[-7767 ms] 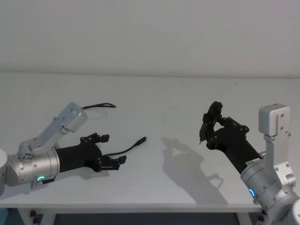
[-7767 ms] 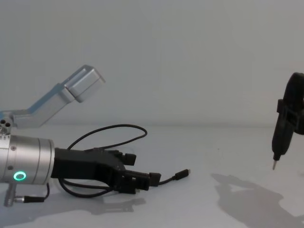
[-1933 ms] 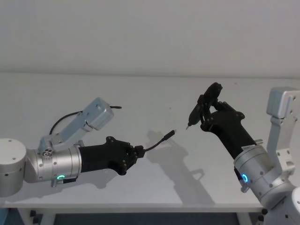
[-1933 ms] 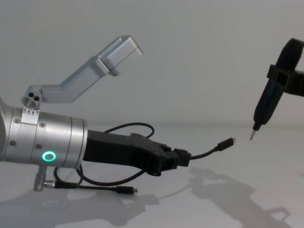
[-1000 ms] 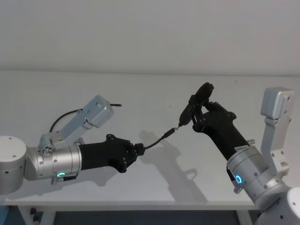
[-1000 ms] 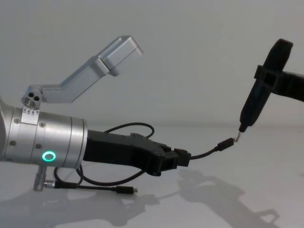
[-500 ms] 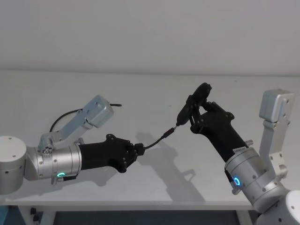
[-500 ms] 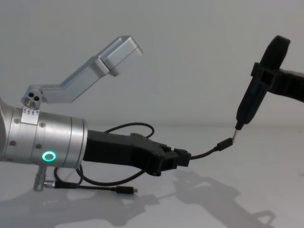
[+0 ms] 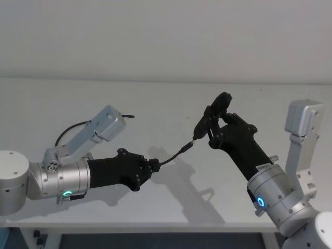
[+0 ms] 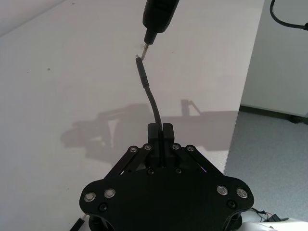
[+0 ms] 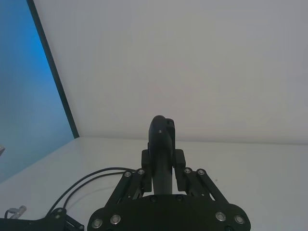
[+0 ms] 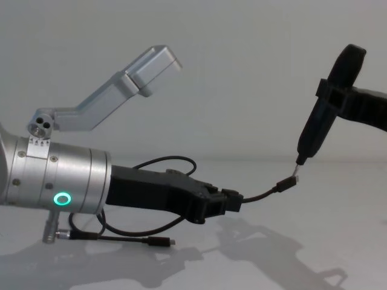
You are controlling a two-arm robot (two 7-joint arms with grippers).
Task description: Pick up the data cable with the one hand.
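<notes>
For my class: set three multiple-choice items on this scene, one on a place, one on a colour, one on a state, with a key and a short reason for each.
1. Where is the free plug of the data cable?
A. Flat on the table
B. Raised off the table, just under the tip of the black tool in the right gripper
C. Inside the left gripper

2. What colour is the ring glowing on the left arm's silver cylinder?
A. Red
B. Green
C. White

3. How does the left gripper stand?
A. Shut on the data cable
B. Open above it
C. Shut on nothing

Key: 1 B, the chest view shows the plug in the air at the tool's tip. 2 B, the ring shows green. 3 A, the left wrist view shows the cable pinched between the fingers.
</notes>
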